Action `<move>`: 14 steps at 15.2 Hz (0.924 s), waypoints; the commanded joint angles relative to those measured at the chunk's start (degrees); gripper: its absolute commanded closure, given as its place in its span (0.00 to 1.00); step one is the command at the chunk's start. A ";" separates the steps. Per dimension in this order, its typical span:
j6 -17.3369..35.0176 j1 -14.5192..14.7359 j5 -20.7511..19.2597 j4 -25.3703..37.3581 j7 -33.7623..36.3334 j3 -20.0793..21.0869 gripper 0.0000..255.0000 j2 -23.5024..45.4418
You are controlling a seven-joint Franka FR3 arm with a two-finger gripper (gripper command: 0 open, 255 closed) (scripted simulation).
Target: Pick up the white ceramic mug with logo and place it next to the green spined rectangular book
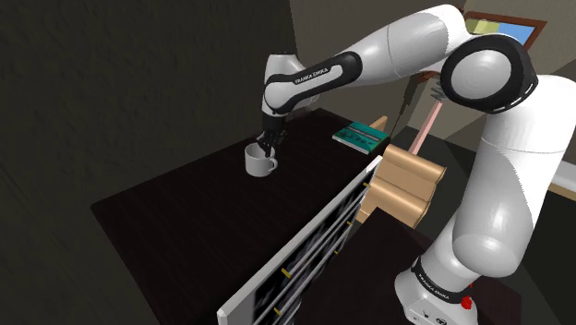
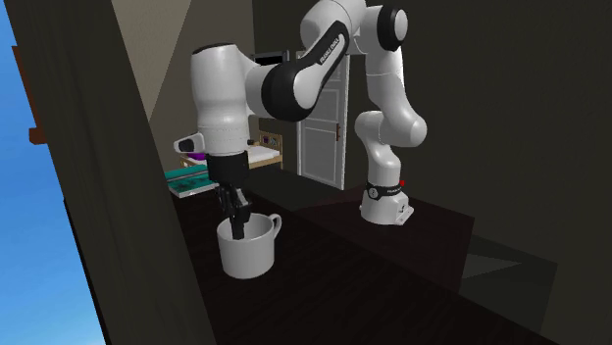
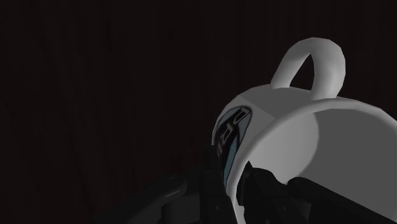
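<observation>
- The fingers (image 2: 235,208) are clenched on the white mug's (image 1: 260,162) wall, one inside the rim; the mug stands on the dark bench (image 1: 175,217)
- Grasping step; next, a lift and a carry towards the green book (image 1: 360,136)

The mug (image 3: 305,140) is plain white, its logo (image 3: 230,130) pale blue and black with light letters, set against a table (image 1: 185,212) of very dark brown, almost black. The arm (image 1: 498,138) is white with dark joints and white lettering on a dark band, its gripper (image 1: 268,140) is all black, and a red spot (image 1: 466,302) marks the base at the shoulder view's lower right. Right of that view's upper middle the book (image 1: 360,137) shows a teal-green cover beside tan shapes (image 1: 406,185), while the second exterior view has a white door (image 2: 322,137) at centre and a bright blue strip (image 2: 29,245) down its left edge.
</observation>
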 commanded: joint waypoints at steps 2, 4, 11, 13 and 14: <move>-2.33 0.00 0.04 1.41 0.10 0.03 1.00 -0.92; -3.69 -0.02 0.07 2.16 0.13 0.04 1.00 -1.53; -8.55 -0.07 0.14 5.21 0.26 0.07 1.00 -3.35; -9.97 -0.08 0.16 6.21 0.30 0.08 1.00 -3.77; -10.68 -0.08 0.16 6.73 0.32 0.08 1.00 -3.97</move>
